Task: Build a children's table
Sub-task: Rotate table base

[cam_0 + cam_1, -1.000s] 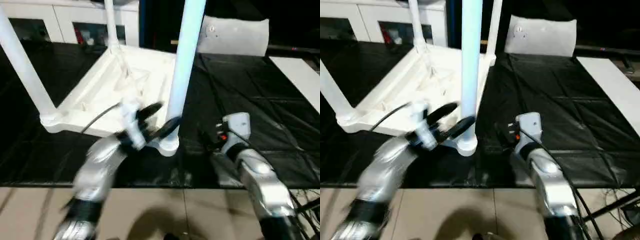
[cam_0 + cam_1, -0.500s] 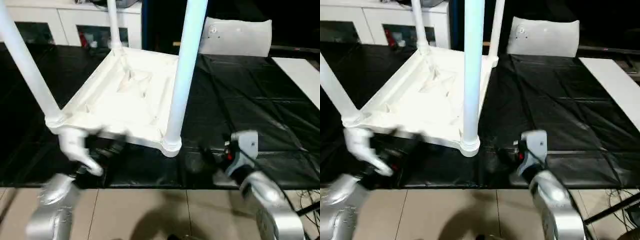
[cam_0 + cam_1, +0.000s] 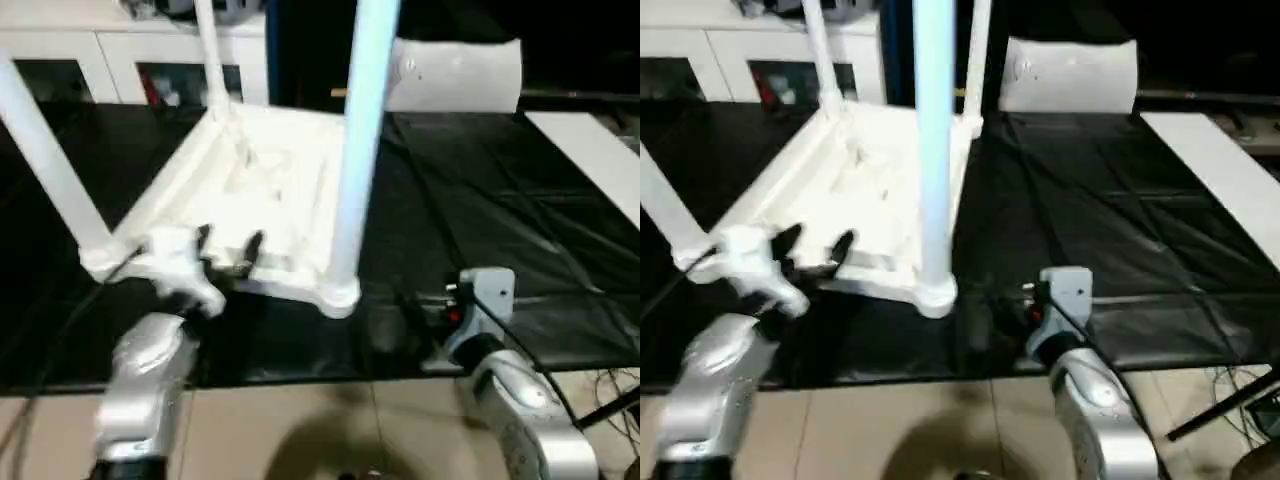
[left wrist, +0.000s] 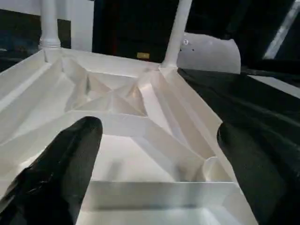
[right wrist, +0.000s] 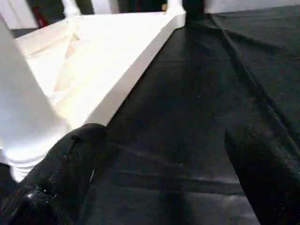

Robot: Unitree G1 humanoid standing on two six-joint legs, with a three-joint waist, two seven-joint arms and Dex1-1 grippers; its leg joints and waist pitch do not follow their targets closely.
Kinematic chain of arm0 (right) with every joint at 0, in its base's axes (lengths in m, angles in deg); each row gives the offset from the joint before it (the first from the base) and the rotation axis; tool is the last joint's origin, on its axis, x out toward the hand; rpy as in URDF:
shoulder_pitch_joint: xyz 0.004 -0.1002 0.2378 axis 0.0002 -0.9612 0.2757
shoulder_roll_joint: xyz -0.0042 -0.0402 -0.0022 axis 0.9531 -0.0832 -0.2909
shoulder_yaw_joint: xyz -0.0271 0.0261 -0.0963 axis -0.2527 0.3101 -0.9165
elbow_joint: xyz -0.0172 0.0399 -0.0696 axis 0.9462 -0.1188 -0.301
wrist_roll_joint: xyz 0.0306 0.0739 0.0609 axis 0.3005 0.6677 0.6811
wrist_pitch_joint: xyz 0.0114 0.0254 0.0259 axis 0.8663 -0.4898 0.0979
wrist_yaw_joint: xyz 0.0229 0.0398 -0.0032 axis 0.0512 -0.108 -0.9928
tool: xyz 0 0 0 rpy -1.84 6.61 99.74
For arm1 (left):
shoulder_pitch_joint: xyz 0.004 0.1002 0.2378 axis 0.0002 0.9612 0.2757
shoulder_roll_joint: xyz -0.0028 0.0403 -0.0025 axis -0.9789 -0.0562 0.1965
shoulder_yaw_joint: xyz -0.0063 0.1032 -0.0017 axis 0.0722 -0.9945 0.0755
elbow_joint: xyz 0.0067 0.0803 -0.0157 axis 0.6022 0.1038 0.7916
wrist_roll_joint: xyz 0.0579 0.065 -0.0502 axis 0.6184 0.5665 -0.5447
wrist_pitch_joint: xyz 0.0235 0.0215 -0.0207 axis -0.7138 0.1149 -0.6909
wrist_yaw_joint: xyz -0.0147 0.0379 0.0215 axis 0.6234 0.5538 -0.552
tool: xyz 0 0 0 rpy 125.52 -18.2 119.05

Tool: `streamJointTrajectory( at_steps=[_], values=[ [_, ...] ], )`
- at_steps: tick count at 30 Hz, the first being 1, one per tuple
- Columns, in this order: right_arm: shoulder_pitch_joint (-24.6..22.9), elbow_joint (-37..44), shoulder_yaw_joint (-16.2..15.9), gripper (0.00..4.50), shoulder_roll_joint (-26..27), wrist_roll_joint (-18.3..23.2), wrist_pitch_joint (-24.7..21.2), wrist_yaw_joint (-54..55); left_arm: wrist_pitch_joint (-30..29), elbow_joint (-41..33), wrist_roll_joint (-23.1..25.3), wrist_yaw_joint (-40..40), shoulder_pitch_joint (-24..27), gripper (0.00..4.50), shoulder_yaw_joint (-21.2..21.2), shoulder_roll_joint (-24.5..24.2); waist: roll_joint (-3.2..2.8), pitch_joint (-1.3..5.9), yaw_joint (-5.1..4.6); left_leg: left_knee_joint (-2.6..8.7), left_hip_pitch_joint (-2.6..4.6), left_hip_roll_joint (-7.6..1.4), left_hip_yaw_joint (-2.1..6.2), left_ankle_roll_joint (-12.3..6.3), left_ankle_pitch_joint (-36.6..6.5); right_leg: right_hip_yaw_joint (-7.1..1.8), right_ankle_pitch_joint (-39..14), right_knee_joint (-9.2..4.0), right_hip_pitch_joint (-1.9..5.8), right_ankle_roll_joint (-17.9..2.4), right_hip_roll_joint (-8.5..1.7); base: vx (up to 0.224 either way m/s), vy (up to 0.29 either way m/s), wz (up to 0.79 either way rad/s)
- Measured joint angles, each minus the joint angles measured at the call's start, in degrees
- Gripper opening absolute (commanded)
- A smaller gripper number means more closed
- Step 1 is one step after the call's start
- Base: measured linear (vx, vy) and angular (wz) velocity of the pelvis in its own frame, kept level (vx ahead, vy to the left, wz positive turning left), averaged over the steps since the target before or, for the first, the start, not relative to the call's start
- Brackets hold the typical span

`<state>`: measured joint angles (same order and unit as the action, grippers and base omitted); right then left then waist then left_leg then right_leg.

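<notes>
The table (image 3: 262, 195), centre-left, could be tipped if its near rim is bumped by the empty, spread left gripper (image 3: 228, 250).

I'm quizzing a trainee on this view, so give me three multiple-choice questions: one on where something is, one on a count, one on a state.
1. Where is the pillow-like block?
A. beyond the tabletop
B. on the tabletop
C. in a gripper

2. How many legs stand in the tabletop's corner sockets?
A. two
B. three
C. four

3. The left gripper is:
A. shut on a leg
B. open, holding nothing
C. shut, holding nothing

Answers: 1 A, it lies at the far edge of the black surface. 2 C, a leg rises from each corner. 3 B, its fingers stand apart by the tabletop's near rim.
</notes>
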<state>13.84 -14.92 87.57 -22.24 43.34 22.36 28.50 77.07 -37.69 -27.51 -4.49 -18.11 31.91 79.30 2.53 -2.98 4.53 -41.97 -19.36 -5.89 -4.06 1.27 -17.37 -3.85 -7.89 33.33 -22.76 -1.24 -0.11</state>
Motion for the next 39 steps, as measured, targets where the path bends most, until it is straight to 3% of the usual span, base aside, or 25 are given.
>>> streamJointTrajectory(
  at_steps=[1, 2, 3, 4, 5, 6, 7, 8, 9, 10, 13, 18, 23, 26, 28, 30, 31, 32, 33, 34, 35, 38, 39],
  values=[
    [0.71, 0.0, -0.01, 4.5, 0.04, 0.05, -0.09, 0.0, -0.14, -0.07, 0.33, 0.32, 0.0, 4.42, -0.05, -0.05, -0.24, 0.06, -1.03, 2.0, -0.29, -0.16, 0.86, -0.1, 0.02, -0.45, 0.23, 0.0, -0.06, 1.01, -0.05, -0.059, 0.274, -0.36],
    [1.33, -0.01, 0.0, 4.5, 0.11, 0.14, -0.27, 0.0, -0.3, -0.12, 0.73, 0.66, -0.01, 4.42, -0.12, -0.13, -1.33, 0.29, -2.27, 3.17, -0.64, -0.98, 1.27, 0.9, 1.53, 0.43, 0.33, -0.02, -0.07, 1.58, -0.52, -0.081, 0.443, -0.36],
    [1.44, -0.02, 0.0, 4.5, 0.66, 0.22, -1.02, 0.06, -0.7, -0.08, 0.89, 1.16, 0.24, 4.42, -0.05, -0.46, -1.45, 0.24, -4.44, 3.01, -0.63, -0.48, 0.72, 1.66, 1.95, 1.57, -0.37, -0.28, -0.13, 1.59, -1.68, -0.057, 0.324, -0.09],
    [1.49, -0.02, -0.41, 4.5, 1.08, 0.25, -1.71, 0.07, -1.3, -0.11, 0.99, 1.83, 0.43, 4.42, 0.06, -0.65, -1.53, 0.28, -6.13, 3.31, -0.89, -0.14, 0.65, 0.97, 2.13, 2.63, -2.12, 0.32, -0.15, -0.5, -2.43, -0.061, 0.328, 0.03],
    [1.49, 0.0, -0.64, 4.5, 1.72, 0.33, -2.41, 0.28, -2.16, -0.2, 1.0, 2.46, 0.46, 4.42, 0.26, -0.76, -1.45, 0.33, -7.13, 3.63, -1.06, 0.2, 0.65, 0.21, 2.49, 4.64, -3.91, 2.19, -0.3, -2.75, -3.28, -0.039, 0.159, 0.03],
    [1.49, 0.0, -0.69, 4.5, 1.93, 0.37, -2.86, 0.59, -2.93, -0.53, 1.0, 2.89, 0.53, 4.42, 0.29, -0.9, -1.48, 0.32, -7.62, 3.76, -1.13, 0.24, 0.65, -0.3, 2.68, 6.15, -4.44, 3.82, -0.01, -3.63, -3.27, -0.071, 0.278, 0.05],
    [1.54, 0.03, -0.58, 4.5, 1.84, 0.38, -3.38, 0.77, -3.21, -1.34, 0.99, 3.14, 0.67, 4.42, 0.27, -0.83, -1.48, 0.36, -7.87, 3.84, -1.44, 0.37, 0.54, -0.72, 2.88, 7.8, -4.43, 3.87, 1.23, -3.7, -3.18, -0.058, 0.216, -0.03],
    [1.57, 0.03, -0.54, 4.5, 1.83, 0.38, -3.62, 0.93, -3.42, -2.31, 1.2, 3.34, 0.87, 4.42, 0.16, -0.83, -1.23, 0.51, -8.02, 3.84, -1.96, 0.83, 0.32, -1.03, 3.07, 8.32, -4.4, 3.29, 2.52, -3.69, -3.06, -0.099, 0.283, -0.1],
    [1.72, 0.03, -0.52, 4.5, 1.67, 0.34, -3.88, 1.22, -3.88, -3.48, 1.91, 3.89, 1.48, 4.42, 0.01, -0.84, -1.0, 0.67, -7.98, 3.85, -2.61, 1.24, -0.07, -1.39, 3.33, 8.23, -4.64, 1.59, 3.08, -1.2, -3.44, -0.066, 0.164, -0.11],
    [1.62, 0.02, -0.54, 4.5, 1.66, 0.34, -4.14, 1.26, -4.02, -4.32, 2.54, 4.31, 2.2, 4.42, -0.13, -0.86, -0.85, 0.7, -7.85, 3.83, -3.0, 1.42, -0.36, -1.38, 3.45, 8.1, -4.35, 1.37, 3.18, -0.7, -3.8, -0.092, 0.119, -0.08],
    [1.44, 0.02, -0.39, 4.5, 0.25, 0.23, -5.35, 1.21, -4.04, -5.74, 3.08, 4.47, 3.7, 4.42, -0.88, -0.39, -0.46, 0.54, -7.53, 3.9, -3.13, 1.68, -1.63, -1.31, 3.48, 7.74, -4.69, 1.39, 2.72, 2.14, -4.89, -0.072, 0.059, 0.0],
    [0.51, 0.66, -0.57, 4.5, -1.37, -0.88, -4.48, 0.52, -4.3, -8.29, 2.97, 4.78, 5.06, 4.42, -1.43, -0.87, 0.26, 0.01, -7.39, 4.17, -3.22, 1.68, -1.87, -1.32, 3.47, 7.74, -5.1, 1.41, 2.2, 2.77, -5.1, -0.036, 0.007, 0.03],
    [-0.1, 0.94, -0.07, 4.5, -1.52, -0.85, -3.79, 0.64, -4.59, -8.6, 2.96, 4.34, 5.92, 4.42, -2.18, -0.6, 0.76, -0.05, -7.43, 4.33, -3.69, 1.54, -2.04, -1.31, 3.48, 7.75, -5.07, 1.47, 1.86, 2.72, -5.09, 0.0, 0.0, 0.0],
    [-0.05, 0.97, -0.06, 4.5, -1.54, -0.73, -3.63, 0.62, -4.56, -8.61, 2.85, 4.19, 5.93, 4.42, -2.41, -0.32, 0.78, -0.25, -7.55, 4.4, -2.98, 1.01, -2.58, -1.34, 3.45, 8.06, -5.17, 1.18, 2.16, 2.8, -5.08, 0.0, 0.0, 0.0],
    [0.0, 1.0, -0.02, 4.5, -1.56, -0.65, -3.48, 0.62, -4.54, -8.61, 2.79, 4.05, 5.92, 4.42, -2.86, -0.35, 0.3, -0.68, -8.06, 4.7, -1.93, 0.28, -2.54, -1.44, 3.36, 9.48, -5.8, 0.06, 3.64, 2.89, -5.06, 0.0, 0.0, 0.0],
    [0.05, 1.05, -0.03, 4.5, -1.56, -0.63, -3.27, 0.61, -4.48, -8.62, 2.81, 3.8, 5.92, 4.42, -3.13, -0.56, 0.11, -0.92, -8.99, 5.83, -0.82, -0.02, -2.61, -1.43, 3.35, 10.26, -7.72, -0.19, 5.01, 2.32, -5.06, 0.053, 0.003, -0.05],
    [0.03, 1.06, 0.0, 4.5, -1.62, -0.63, -3.25, 0.61, -4.45, -8.62, 2.81, 3.66, 5.92, 4.42, -3.3, -0.75, 0.22, -0.93, -9.24, 6.31, -0.44, 0.0, -2.74, -1.43, 3.35, 10.2, -8.16, -0.08, 5.14, 1.93, -5.06, 0.073, -0.02, -0.04],
    [0.04, 1.07, 0.12, 4.5, -1.75, -0.63, -3.07, 0.56, -4.41, -8.63, 2.8, 3.49, 5.8, 4.42, -3.54, -0.71, 0.79, -0.9, -9.47, 6.57, 0.09, 0.0, -2.86, -1.43, 3.35, 10.09, -8.15, -0.16, 5.2, 1.93, -5.08, 0.0, 0.0, 0.0],
    [0.02, 1.06, 0.28, 4.5, -1.99, -0.63, -2.91, 0.54, -4.39, -8.64, 2.79, 3.25, 5.89, 4.42, -3.84, -0.56, 0.98, -1.0, -9.63, 6.8, 0.48, -0.02, -2.92, -1.35, 3.31, 10.11, -8.15, -0.23, 5.31, 1.94, -5.09, 0.072, -0.045, -0.03],
    [0.04, 1.18, 0.61, 4.5, -2.23, -0.61, -2.46, 0.53, -4.38, -8.65, 2.78, 3.04, 5.89, 4.42, -4.24, -0.41, 1.54, -0.82, -9.75, 6.82, 0.64, -0.11, -2.96, -0.89, 3.01, 10.14, -8.17, -0.41, 6.0, 1.98, -5.15, 0.069, -0.045, -0.05],
    [0.04, 1.43, 0.99, 4.5, -2.45, -0.54, -2.36, 0.53, -4.38, -8.67, 2.73, 3.01, 5.9, 4.42, -4.52, -0.08, 1.7, -0.73, -9.36, 6.72, 0.57, -0.19, -3.03, -0.83, 2.8, 10.13, -8.22, -0.45, 6.11, 2.06, -5.17, 0.121, -0.042, -0.09],
    [-0.06, 1.94, 2.17, 4.5, -2.88, -0.53, -2.26, 0.55, -4.38, -8.93, 2.43, 2.76, 5.9, 4.42, -6.01, 0.27, 1.13, -0.7, -8.42, 5.62, 0.31, -0.97, -3.59, -1.01, 2.38, 10.2, -8.25, -0.57, 6.48, 2.29, -4.95, 0.117, 0.007, -0.02],
    [-0.04, 1.95, 2.08, 4.5, -2.76, -0.5, -2.26, 0.51, -4.37, -8.93, 2.44, 2.73, 5.93, 4.42, -5.91, 0.11, 1.25, -0.6, -8.25, 5.67, 0.52, -0.99, -3.68, -1.29, 2.03, 10.19, -8.3, -0.98, 6.84, 2.33, -4.79, 0.14, 0.024, 0.05]
  ],
)
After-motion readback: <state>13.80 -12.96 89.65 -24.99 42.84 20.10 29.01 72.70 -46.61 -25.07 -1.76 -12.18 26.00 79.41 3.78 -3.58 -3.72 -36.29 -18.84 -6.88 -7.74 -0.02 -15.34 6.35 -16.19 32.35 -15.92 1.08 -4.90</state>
